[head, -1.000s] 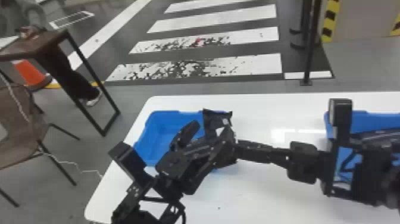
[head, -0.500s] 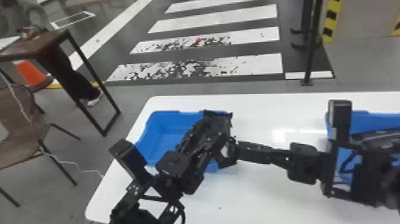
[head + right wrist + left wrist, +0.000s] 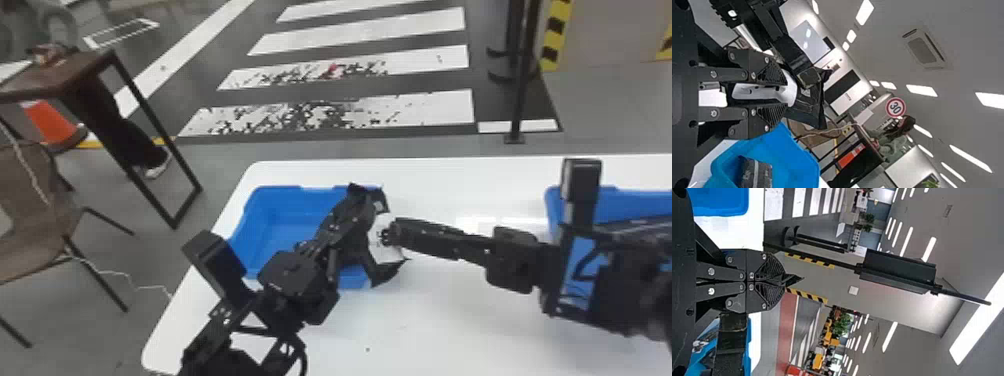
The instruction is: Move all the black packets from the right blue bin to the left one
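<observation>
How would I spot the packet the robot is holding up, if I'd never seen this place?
Find the white table, then the blue bin on the robot's left. Near that bin's right edge, the left hand grips a black packet with a white patch, the right hand close by. Unlike the grey-striped packet lying in the bin, this one is up in the air.

Our left gripper is pinched closed; our right gripper, reaching from the right edge, faces it, fingers parted.
</observation>
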{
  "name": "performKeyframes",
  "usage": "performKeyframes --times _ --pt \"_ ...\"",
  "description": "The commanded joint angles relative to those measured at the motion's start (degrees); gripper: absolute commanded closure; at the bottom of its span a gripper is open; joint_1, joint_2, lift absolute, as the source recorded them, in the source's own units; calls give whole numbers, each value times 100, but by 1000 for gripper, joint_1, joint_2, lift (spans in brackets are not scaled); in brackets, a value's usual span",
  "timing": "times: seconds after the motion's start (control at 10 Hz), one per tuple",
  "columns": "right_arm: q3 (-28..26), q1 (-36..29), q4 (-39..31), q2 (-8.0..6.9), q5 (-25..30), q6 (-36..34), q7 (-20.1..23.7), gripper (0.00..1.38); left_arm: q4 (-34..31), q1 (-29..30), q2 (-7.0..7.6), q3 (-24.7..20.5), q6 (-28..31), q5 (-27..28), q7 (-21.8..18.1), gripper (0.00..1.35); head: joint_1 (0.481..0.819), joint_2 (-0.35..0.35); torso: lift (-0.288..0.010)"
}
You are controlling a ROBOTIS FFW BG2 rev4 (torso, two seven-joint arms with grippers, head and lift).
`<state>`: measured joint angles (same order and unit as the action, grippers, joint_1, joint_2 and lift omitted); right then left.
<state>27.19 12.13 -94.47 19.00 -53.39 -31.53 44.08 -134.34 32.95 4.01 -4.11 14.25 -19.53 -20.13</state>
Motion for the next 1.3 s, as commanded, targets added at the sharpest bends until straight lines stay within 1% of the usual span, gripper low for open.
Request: performKeyframes --times 0.0,0.1,0.2,0.3,0.4,0.5,0.6,0.7,0.8,0.9,1.1,1.2 --pt "-103 -4 159 -19 -191 201 -5 277 -3 -47 21 -35 -76 68 27 1213 695 305 -140" --pt "-217 -60 159 -10 -180 201 -5 -1 11 -89 3 -172 -146 159 159 1213 695 295 -140" --pt "-354 -172 159 -19 -180 201 -31 90 96 -216 -6 -275 -202 456 361 1213 695 294 -140" --pt "-514 -299 131 -19 -180 201 -75 182 377 -441 56 -263 -301 742 598 1213 695 301 -140" --pt "-617 -411 89 -19 -111 158 -101 228 757 -736 117 -241 -526 1096 827 1214 695 309 -140" --pt "-708 -454 47 -19 -66 116 -101 240 1193 -1003 153 -252 -849 1462 994 1213 695 313 -140" --pt "-743 -468 33 -19 -54 102 -110 240 1685 -1271 188 -252 -1116 1530 1108 1177 695 318 -140" --pt "-823 -496 -10 -19 26 60 -110 240 1896 -1411 214 -275 -1116 1542 1143 820 695 320 -140" --pt "-971 -566 -52 -10 128 32 -119 240 1896 -1425 223 -275 -1229 1553 1143 312 695 322 -140" --pt "-1120 -636 -94 -19 243 32 -154 240 1896 -1369 214 -275 -1482 1473 1143 47 695 319 -140" --pt "-1474 -763 -192 -19 711 -24 -330 231 1868 -1060 161 -92 -2382 822 1099 170 695 289 -140" --pt "-1737 -890 -319 -36 917 -123 -532 231 1657 -821 109 -35 -2593 456 1011 173 695 278 -140"
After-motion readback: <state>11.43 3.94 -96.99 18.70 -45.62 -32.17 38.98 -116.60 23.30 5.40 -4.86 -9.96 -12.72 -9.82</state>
